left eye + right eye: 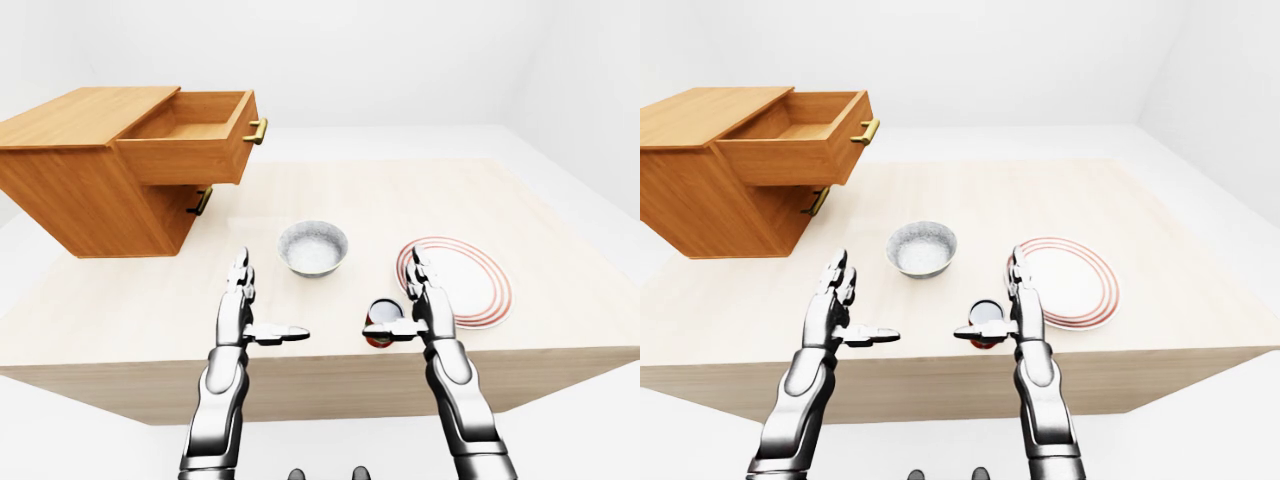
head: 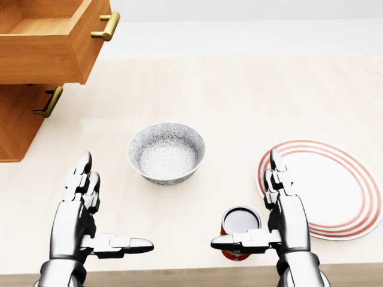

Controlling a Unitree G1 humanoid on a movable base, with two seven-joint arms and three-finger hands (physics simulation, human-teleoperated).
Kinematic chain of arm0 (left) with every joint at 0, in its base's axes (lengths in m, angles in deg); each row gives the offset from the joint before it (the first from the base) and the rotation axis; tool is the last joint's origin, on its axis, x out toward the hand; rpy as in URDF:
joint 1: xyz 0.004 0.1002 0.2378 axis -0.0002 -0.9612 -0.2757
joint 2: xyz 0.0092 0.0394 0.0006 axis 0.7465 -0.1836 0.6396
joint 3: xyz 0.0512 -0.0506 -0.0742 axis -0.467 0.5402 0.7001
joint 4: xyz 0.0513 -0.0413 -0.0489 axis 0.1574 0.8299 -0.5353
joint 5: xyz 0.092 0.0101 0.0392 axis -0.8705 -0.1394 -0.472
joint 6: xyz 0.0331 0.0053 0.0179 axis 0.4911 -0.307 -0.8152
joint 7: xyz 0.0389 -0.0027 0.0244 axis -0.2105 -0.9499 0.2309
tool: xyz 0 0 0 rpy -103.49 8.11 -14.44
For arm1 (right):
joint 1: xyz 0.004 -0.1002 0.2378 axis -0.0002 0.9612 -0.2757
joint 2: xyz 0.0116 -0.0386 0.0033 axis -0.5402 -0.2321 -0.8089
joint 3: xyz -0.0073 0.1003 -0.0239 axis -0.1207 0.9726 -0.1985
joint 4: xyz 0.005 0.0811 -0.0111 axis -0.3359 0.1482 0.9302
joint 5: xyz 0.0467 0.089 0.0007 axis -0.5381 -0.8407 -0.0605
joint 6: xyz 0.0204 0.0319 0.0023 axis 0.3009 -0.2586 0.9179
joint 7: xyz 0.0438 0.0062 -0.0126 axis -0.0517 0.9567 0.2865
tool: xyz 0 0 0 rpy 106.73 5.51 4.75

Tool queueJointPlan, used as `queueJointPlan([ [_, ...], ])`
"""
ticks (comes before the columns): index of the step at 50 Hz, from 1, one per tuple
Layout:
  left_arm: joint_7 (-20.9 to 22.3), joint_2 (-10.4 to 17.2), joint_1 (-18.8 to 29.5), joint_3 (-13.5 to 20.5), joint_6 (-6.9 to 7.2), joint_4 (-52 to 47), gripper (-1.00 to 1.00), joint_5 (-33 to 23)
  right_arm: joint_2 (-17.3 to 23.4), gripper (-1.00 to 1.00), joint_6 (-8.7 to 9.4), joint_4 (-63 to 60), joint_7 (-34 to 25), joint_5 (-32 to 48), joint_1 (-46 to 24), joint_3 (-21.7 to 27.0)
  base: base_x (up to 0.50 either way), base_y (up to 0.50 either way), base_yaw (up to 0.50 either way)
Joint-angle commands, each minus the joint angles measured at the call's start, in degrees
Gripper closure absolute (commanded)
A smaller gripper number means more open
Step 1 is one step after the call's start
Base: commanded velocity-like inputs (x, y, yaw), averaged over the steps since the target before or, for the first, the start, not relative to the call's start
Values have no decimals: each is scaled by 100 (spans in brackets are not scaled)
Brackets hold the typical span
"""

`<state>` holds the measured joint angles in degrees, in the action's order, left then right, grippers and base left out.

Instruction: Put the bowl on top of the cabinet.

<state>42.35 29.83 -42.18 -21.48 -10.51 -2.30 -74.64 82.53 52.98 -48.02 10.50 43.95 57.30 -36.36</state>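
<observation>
The bowl [image 2: 166,152] sits upright on the pale wooden table [image 1: 400,200], a little left of the middle in the head view. Nothing holds it. That view looks down into it and shows its speckled grey inside and patterned wall, which the eye views make out only as a small pale dish.

Below it in the head view both hands hover over the table's near edge. The left hand [image 2: 78,221] and right hand [image 2: 288,222] are each wide open, fingers straight up the picture and thumbs turned in toward each other, holding nothing. The bowl lies between and beyond them, clear of both.

A red cup [image 2: 239,230] stands just beside the right hand, and the thumb crosses in front of it (whether they touch I cannot tell). To its right lies a white plate [image 2: 326,188] with red rings.

The cabinet [image 1: 90,170] stands at the table's upper left, well apart from the bowl. Its top drawer [image 1: 190,135] is pulled out and its brass handle [image 2: 105,26] is tilted. Only the eye views show the cabinet's flat top, since the head view cuts it off. They also show the forearms and the table's full outline.
</observation>
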Motion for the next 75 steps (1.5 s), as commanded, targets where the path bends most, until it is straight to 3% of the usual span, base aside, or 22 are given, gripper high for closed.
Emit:
queueJointPlan([
  [1, 206, 68, -161, 92, 303, -553, -100, 12, 33, -100, 111, -34, 22, -5, -14, 81, 0, 0, 0],
  [5, 250, 67, -194, 111, 358, -654, -100, 26, 37, -100, 94, 0, 9, -3, -23, 67, 0, 0, 0],
  [27, 446, 52, -485, -14, 358, -1327, -100, -70, 20, -100, 232, 82, 107, 88, -95, 21, 0, 0, 0],
  [31, 484, 40, -572, 14, 358, -1387, -100, -51, 20, -100, 164, 82, 73, 113, -78, -15, 37, 0, 0],
  [42, 505, 38, -529, 76, 358, -1397, -100, 22, 17, -100, 219, 91, 64, 147, -89, -22, 50, 0, 0],
  [65, 535, 39, -594, 59, 358, -1470, -100, -2, 6, -100, 158, -57, 73, 161, 2, -26, 50, 0, 0],
  [75, 534, 15, -691, -61, 357, -1962, -100, -210, 8, -100, 117, -16, 102, 120, -16, 0, 0, 0, 0],
])
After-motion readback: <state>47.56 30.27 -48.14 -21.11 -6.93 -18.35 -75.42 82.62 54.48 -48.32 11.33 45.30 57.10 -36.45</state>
